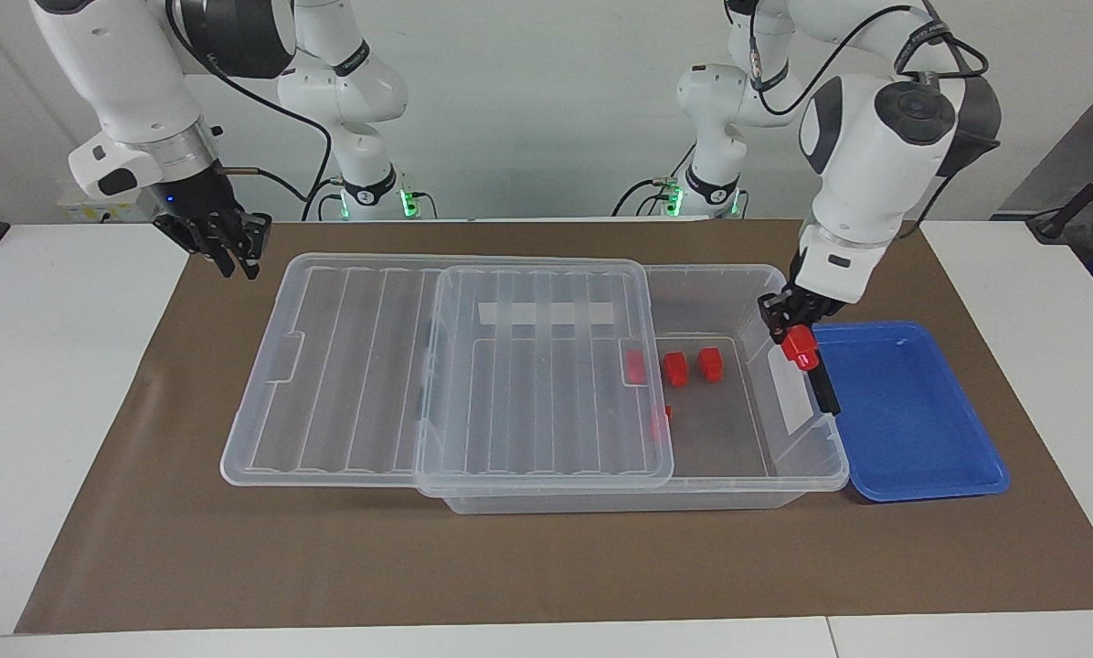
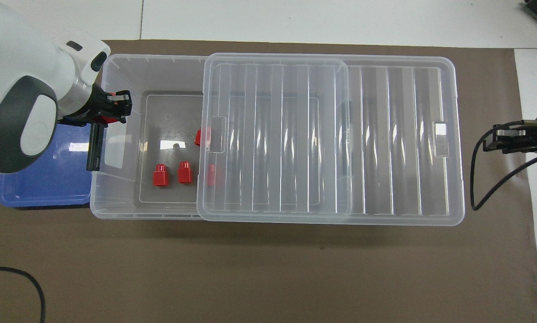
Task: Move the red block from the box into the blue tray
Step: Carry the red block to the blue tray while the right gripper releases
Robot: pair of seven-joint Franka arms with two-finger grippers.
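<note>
large clear plastic box [image 1: 738, 302] frame centre, ribbed clear lid [image 1: 546, 375] slid partway off | shallow blue plastic tray [image 1: 912, 420] touching it, centre-right | left gripper [image 1: 795, 340] clamped on small red plastic block [image 1: 799, 345], above box-tray edge | right gripper [image 1: 227, 239] upper left, moving and closing, finger gap unreadable | four red blocks [image 1: 675, 367] in box

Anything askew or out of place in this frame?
Only the lid: it lies slid partway off the box, overhanging toward the right arm's end. Otherwise tidy; the left gripper holds a red block beside the blue tray.
</note>
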